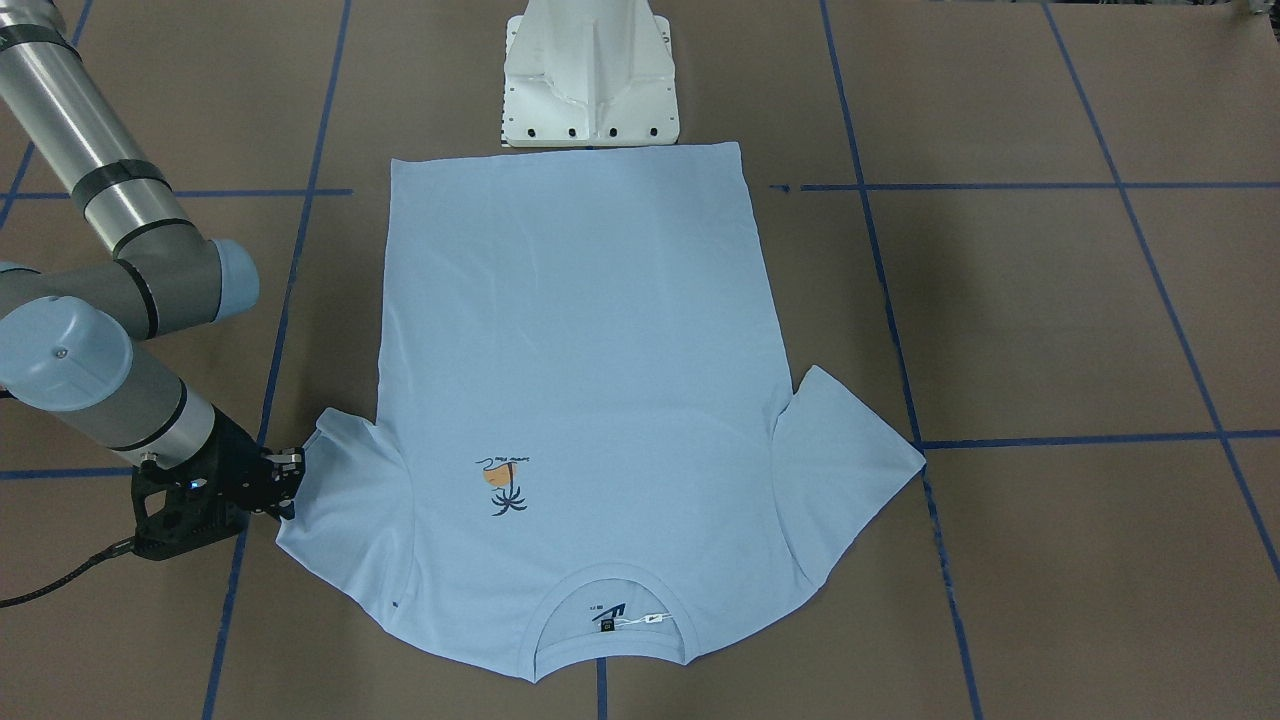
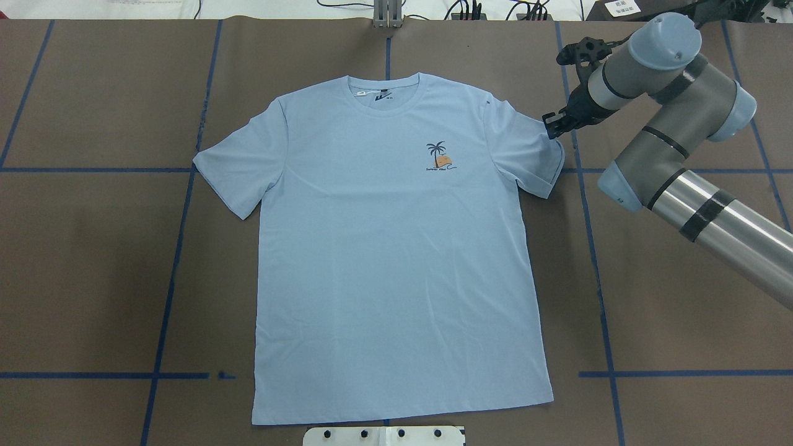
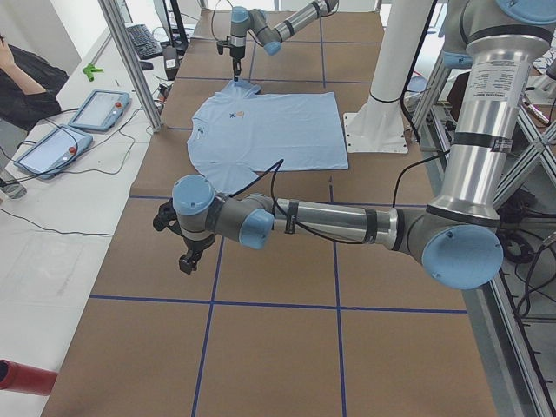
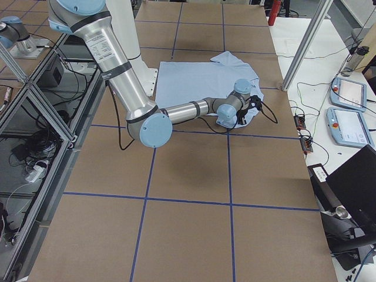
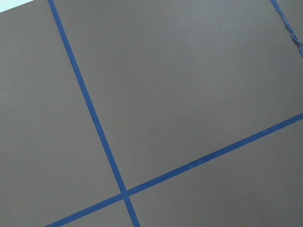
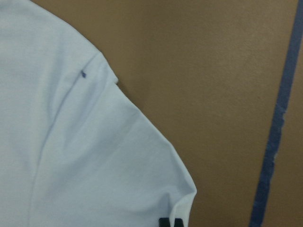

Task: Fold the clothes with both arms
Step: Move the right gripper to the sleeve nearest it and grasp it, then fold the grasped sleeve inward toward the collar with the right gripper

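Observation:
The pale light-blue T-shirt (image 1: pixel 580 350) (image 2: pixel 396 248) lies flat and face up on the brown table, collar away from the robot. Its palm-and-sun print (image 2: pixel 438 155) and neck label (image 1: pixel 612 617) show. My right gripper (image 2: pixel 550 127) is at the outer edge of the sleeve on the robot's right (image 1: pixel 293 485). In the right wrist view its dark fingertips (image 6: pixel 170 223) are close together on the sleeve's hem corner (image 6: pixel 182 201), which curls up slightly. My left gripper (image 3: pixel 187 262) hangs over bare table far from the shirt; it is open. The left wrist view shows only table.
The white pedestal base (image 1: pixel 590 70) stands just behind the shirt's bottom hem. Blue tape lines (image 2: pixel 179 248) grid the brown table. Teach pendants (image 3: pixel 100 109) lie on a side bench beyond the table's far edge, and a person (image 3: pixel 22 78) sits there.

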